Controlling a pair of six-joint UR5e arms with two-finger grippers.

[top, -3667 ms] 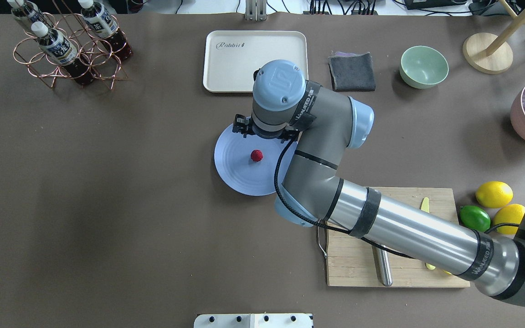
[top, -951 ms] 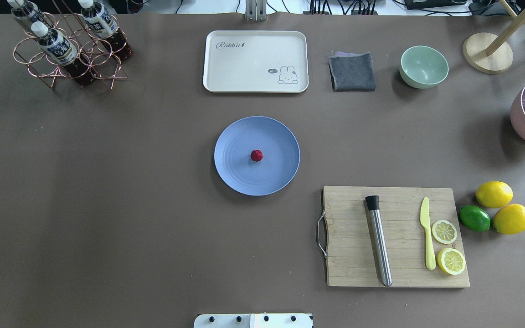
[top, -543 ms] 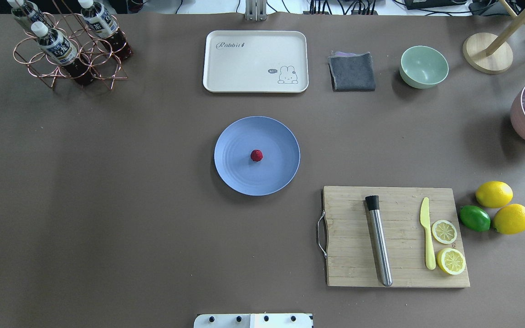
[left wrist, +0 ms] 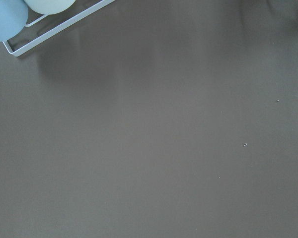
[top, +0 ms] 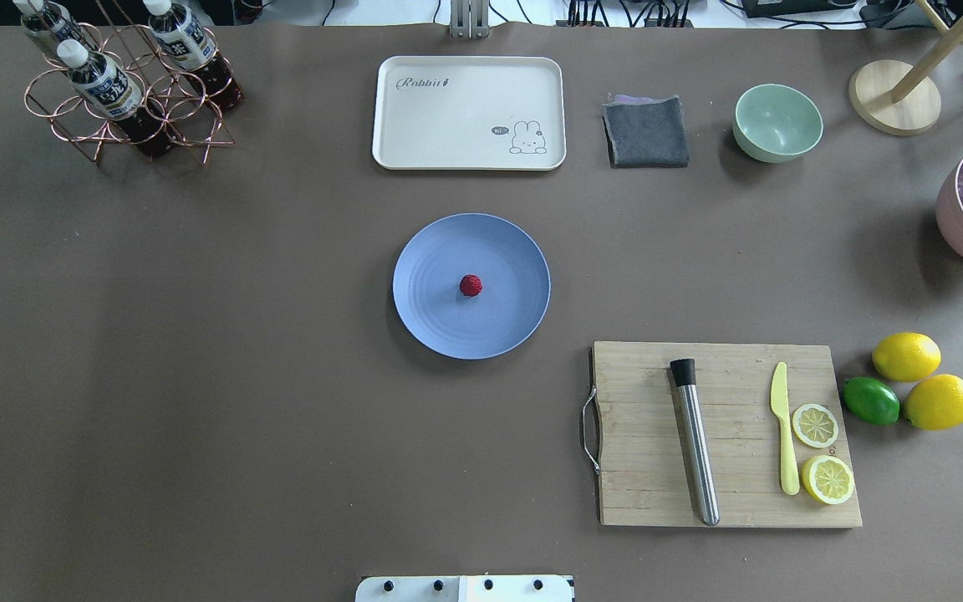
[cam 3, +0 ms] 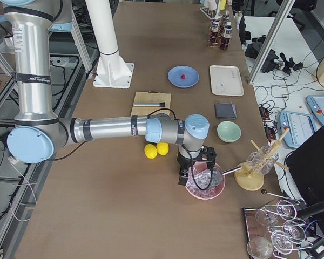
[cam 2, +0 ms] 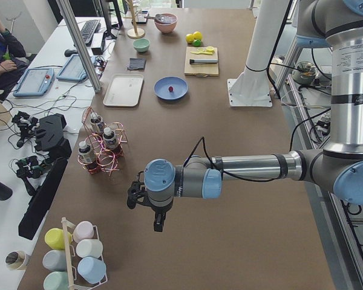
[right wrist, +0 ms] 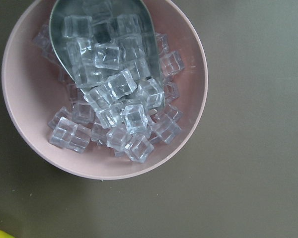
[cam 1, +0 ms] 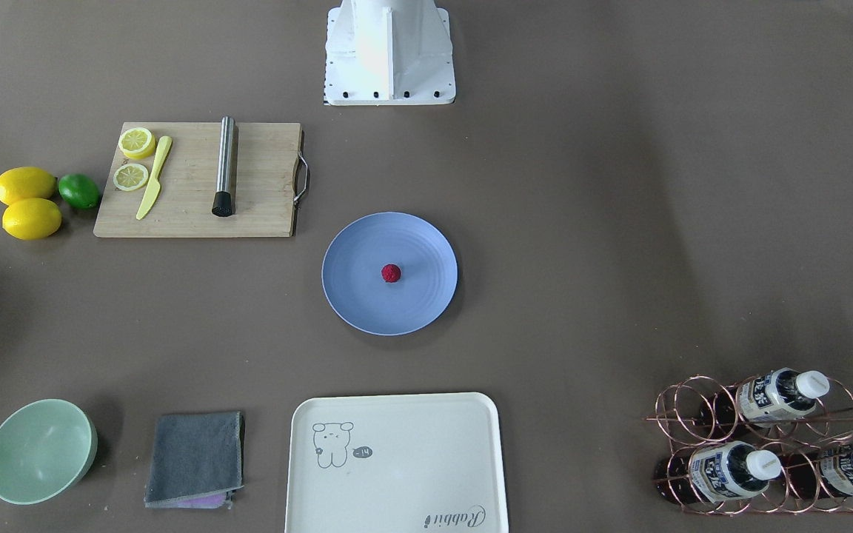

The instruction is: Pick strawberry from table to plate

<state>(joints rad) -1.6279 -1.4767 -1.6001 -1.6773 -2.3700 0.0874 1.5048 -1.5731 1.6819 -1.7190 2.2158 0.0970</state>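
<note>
The small dark-red strawberry lies in the middle of the round blue-grey plate, which rests mid-table. No arm is near it. In the exterior left view my left gripper hangs over bare table at the near end, far from the plate. Seen from the exterior right view, my right gripper hovers at a pink bowl of ice, away from the strawberry. Both grippers are open; neither wrist view shows fingers.
A wooden cutting board holds a steel muddler, a yellow knife and lemon slices. Two lemons and a lime sit beside it. Along the far edge stand a cream tray, grey cloth, green bowl and bottle rack.
The right arm hung over the plate 3.7 s ago and has since left the overhead view. The strawberry stays put on the plate. Nothing differs over the last second.
</note>
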